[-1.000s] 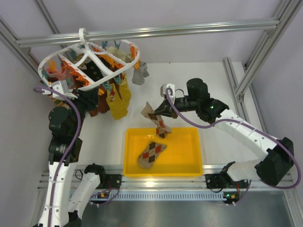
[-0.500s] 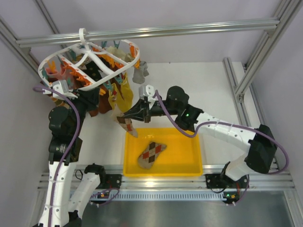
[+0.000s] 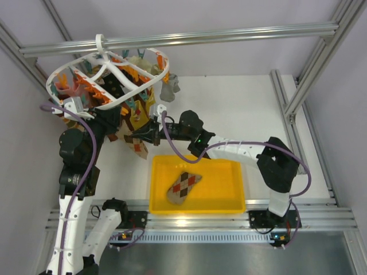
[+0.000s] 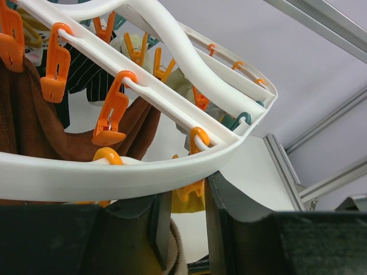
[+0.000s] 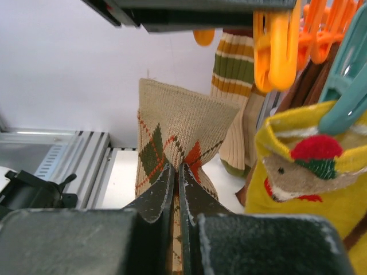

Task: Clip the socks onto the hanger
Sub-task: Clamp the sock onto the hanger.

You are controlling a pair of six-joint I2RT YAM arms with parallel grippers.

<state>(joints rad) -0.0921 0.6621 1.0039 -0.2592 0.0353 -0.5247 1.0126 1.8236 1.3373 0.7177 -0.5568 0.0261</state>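
One argyle sock is pinched in the closed right claw below the hanger; left claw state: cannot tell.

**Top external.** I look steeply down from above and behind the arm bases, which sit along the bottom edge. This is my farthest and widest view, with the hanger at upper left and the yellow tray low at centre.

**Left wrist.** I look across past the left gripper from just above the hanger rim, very near, toward the wall and the aluminium frame.

**Right wrist.** I look along the right gripper, close on the argyle sock.

**Overlap.** The hanger appears in the top and left wrist views. The argyle sock appears in the top and right wrist views.
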